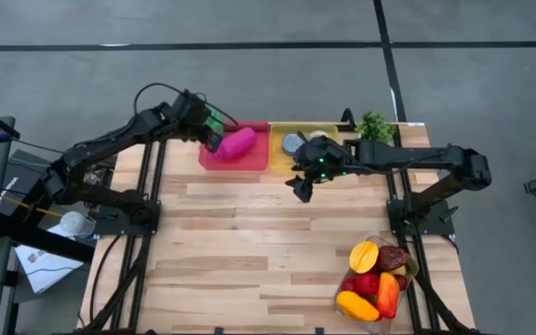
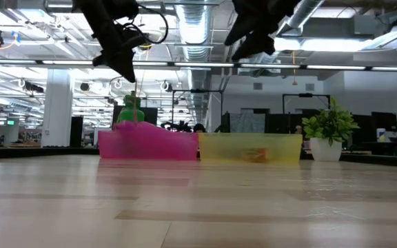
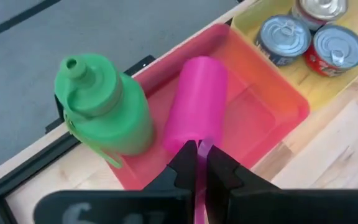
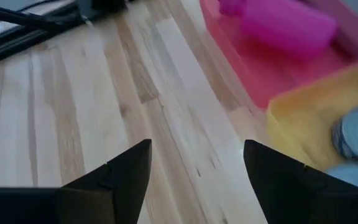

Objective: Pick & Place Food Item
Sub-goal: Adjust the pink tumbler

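Note:
A pink bottle [image 3: 197, 102] lies in the pink bin [image 3: 272, 93] at the table's far side, beside an upright green bottle [image 3: 101, 102]. My left gripper [image 3: 197, 168] hangs over the bin's near left part, shut on a thin pink strap. Several tins [image 3: 309, 31] stand in the yellow bin [image 1: 313, 140] next to it. My right gripper [image 4: 197, 180] is open above bare table just in front of the yellow bin, with nothing between its fingers. Toy fruit and vegetables [image 1: 377, 279] fill a clear container at the near right. My left gripper pinches a thin pink strap [image 3: 202, 149] between its two shut fingers, right at the pink bottle's near end. The fingers slant down from the table's left side. The bottle's body lies in the pink bin; whether it is lifted off the floor I cannot tell.
A small potted plant [image 1: 375, 126] stands at the far right corner beside the yellow bin. The wide wooden tabletop [image 1: 259, 242] stretches between the bins and the near edge. Both arms' bases flank the table.

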